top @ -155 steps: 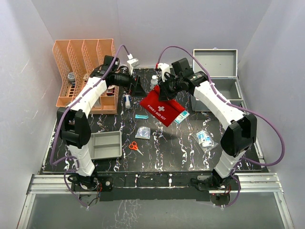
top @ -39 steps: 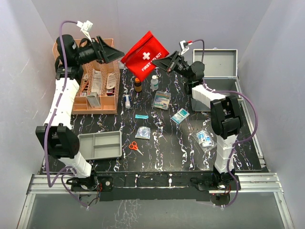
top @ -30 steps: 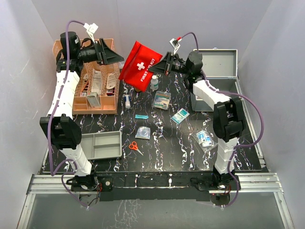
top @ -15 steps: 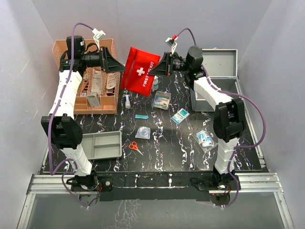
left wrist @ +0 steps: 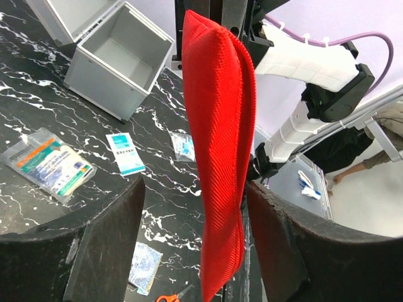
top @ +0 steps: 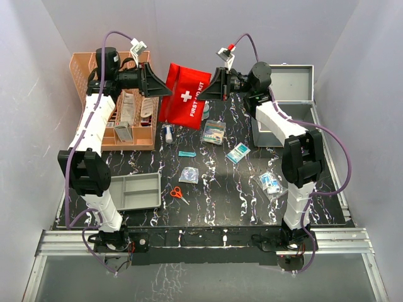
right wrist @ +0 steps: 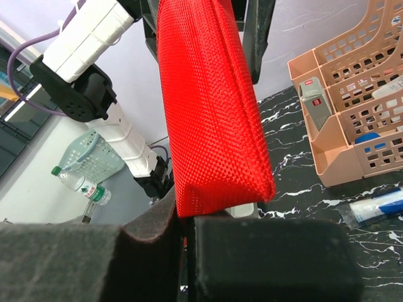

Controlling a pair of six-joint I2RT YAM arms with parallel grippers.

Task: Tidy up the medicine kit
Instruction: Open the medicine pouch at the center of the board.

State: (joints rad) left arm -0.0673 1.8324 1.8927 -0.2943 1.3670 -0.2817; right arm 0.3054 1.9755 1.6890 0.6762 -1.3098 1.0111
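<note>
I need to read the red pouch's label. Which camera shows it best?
Top external: the red pouch shows its front face there, white cross and lettering readable. Both wrist views catch it edge-on, only plain red fabric, no print.

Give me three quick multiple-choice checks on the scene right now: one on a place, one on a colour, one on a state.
1. Where is the red pouch?
A) lying beside the scissors
B) in the air, gripped by the right hand
C) inside the grey case

2. What colour are the scissors' handles?
A) blue
B) orange
C) green

3. The grey case's lid is:
A) open
B) shut
C) taken off

Answers:
1 B, the pouch hangs above the tabletop from the right hand.
2 B, the handle loops are orange.
3 A, the lid stands up behind the box.
</note>
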